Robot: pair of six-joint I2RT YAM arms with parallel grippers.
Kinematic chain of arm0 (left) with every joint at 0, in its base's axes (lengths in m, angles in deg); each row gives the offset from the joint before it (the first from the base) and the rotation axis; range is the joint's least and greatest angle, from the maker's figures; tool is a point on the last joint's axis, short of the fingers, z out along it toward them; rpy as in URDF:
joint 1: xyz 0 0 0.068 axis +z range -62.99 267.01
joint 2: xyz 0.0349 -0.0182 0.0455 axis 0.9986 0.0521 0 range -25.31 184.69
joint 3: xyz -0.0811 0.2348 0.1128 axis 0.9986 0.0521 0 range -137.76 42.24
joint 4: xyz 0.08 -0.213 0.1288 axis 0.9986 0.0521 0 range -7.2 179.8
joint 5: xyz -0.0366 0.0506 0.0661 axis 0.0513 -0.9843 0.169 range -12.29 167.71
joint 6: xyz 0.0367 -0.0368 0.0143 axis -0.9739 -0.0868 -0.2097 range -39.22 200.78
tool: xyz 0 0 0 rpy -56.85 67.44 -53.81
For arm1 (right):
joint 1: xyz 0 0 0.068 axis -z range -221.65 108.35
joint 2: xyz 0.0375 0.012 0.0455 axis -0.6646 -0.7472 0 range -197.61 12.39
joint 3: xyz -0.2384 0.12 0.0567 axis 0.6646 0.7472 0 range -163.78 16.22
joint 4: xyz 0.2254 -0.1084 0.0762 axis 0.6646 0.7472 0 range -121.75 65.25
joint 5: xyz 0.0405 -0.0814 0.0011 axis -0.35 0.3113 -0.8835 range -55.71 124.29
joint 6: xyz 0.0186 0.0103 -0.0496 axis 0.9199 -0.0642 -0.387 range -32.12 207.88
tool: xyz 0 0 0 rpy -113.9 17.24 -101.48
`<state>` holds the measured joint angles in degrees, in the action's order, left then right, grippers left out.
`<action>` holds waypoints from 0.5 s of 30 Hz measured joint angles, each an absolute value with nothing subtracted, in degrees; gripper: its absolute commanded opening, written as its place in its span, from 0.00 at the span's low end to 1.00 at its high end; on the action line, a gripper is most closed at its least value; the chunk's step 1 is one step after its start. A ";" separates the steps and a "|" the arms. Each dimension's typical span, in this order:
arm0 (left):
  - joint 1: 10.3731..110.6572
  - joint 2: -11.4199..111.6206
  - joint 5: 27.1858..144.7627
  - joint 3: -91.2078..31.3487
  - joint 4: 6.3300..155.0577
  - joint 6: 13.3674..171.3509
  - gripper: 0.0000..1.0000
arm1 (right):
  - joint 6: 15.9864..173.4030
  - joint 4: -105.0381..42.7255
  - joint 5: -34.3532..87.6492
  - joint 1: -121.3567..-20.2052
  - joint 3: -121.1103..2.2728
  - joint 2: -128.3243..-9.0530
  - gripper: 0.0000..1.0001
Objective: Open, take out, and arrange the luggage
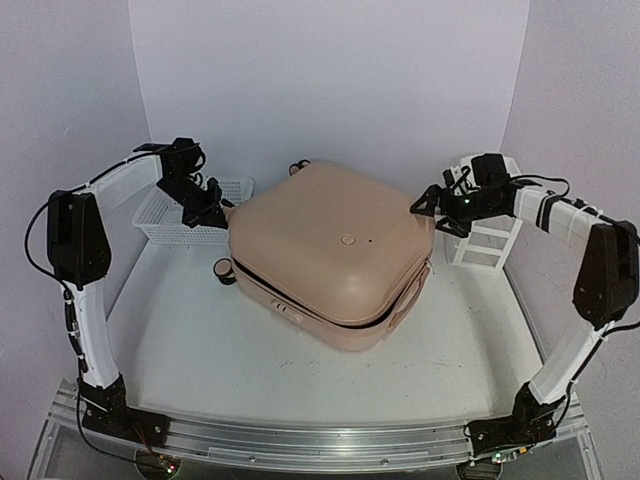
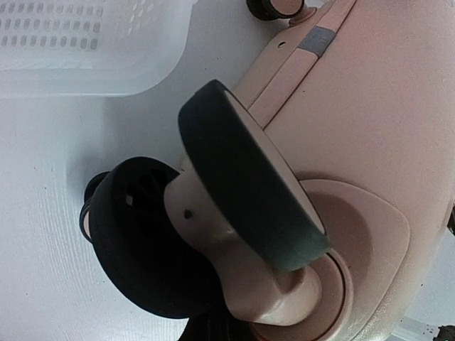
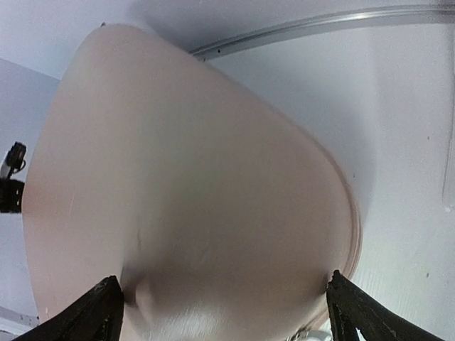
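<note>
The luggage [image 1: 335, 250] is a large peach-pink hard-shell suitcase lying flat and closed in the middle of the table. My left gripper [image 1: 213, 208] is at its rear left corner, by the casters, and is shut. The left wrist view is filled by a black-and-pink twin caster wheel [image 2: 249, 192] on the shell [image 2: 384, 114]; my own fingers barely show, and I see nothing held. My right gripper [image 3: 227, 312] is open wide at the rear right corner [image 1: 430, 205], its black fingertips [image 3: 106, 309] standing either side of the rounded shell [image 3: 192, 185].
A white mesh basket [image 1: 175, 215] stands at the back left, just behind the left gripper, and shows close by [image 2: 85, 42] in the left wrist view. A white drawer organizer [image 1: 490, 240] stands at the back right. Another caster [image 1: 224, 270] sticks out on the suitcase's left.
</note>
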<state>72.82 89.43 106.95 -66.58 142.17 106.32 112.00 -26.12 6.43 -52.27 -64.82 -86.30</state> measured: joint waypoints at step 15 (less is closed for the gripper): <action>65.37 101.54 103.71 -82.55 140.16 110.71 0.39 | 110.38 -20.77 7.00 -57.07 -47.99 -63.20 0.98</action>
<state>65.37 101.54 103.71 -82.55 140.16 110.71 110.38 -20.77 7.00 -57.07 -47.99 -63.20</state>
